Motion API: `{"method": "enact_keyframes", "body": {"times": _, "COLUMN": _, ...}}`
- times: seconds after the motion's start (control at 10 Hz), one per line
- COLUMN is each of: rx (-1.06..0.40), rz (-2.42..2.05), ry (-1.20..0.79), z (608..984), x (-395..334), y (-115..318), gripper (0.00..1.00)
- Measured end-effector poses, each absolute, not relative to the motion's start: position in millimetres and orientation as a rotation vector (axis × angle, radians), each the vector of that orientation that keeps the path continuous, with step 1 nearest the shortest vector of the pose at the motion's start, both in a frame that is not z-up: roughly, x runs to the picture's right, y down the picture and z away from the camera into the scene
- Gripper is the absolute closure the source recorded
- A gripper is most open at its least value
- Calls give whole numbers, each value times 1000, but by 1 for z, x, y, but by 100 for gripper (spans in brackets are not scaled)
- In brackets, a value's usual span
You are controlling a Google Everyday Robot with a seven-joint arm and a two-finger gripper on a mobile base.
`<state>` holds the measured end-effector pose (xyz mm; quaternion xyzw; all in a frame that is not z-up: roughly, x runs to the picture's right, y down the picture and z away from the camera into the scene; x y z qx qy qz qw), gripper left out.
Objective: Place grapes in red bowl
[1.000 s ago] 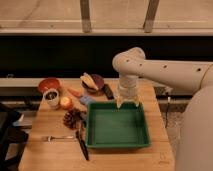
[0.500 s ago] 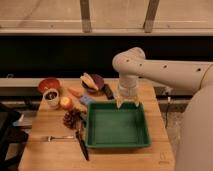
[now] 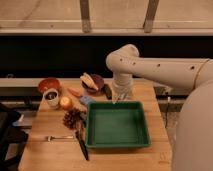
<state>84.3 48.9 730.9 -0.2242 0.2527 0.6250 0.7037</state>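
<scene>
The grapes (image 3: pixel 72 119), a dark reddish-brown bumpy cluster, lie on the wooden table (image 3: pixel 45 152) left of the green tray (image 3: pixel 117 125). The red bowl (image 3: pixel 48 85) stands at the table's back left corner, behind the white cup (image 3: pixel 51 96). My gripper (image 3: pixel 120 95) hangs from the white arm over the tray's back edge, well to the right of the grapes and apart from them.
An orange-yellow round fruit (image 3: pixel 65 103) sits between the cup and the grapes. A dark maroon plate (image 3: pixel 92 81) with yellowish food stands at the back. A fork (image 3: pixel 54 138) and a black knife (image 3: pixel 81 142) lie near the front. A carrot-like piece (image 3: pixel 75 92) lies behind the fruit.
</scene>
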Motion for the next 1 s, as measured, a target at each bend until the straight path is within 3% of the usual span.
{"method": "enact_keyframes", "body": {"times": 0.5, "rx": -509, "rz": 1206, "ry": 440, "z": 743, "x": -34, "y": 32, "gripper": 38}}
{"method": "enact_keyframes", "body": {"times": 1.0, "rx": -506, "rz": 1202, "ry": 441, "z": 743, "x": -33, "y": 31, "gripper": 38}}
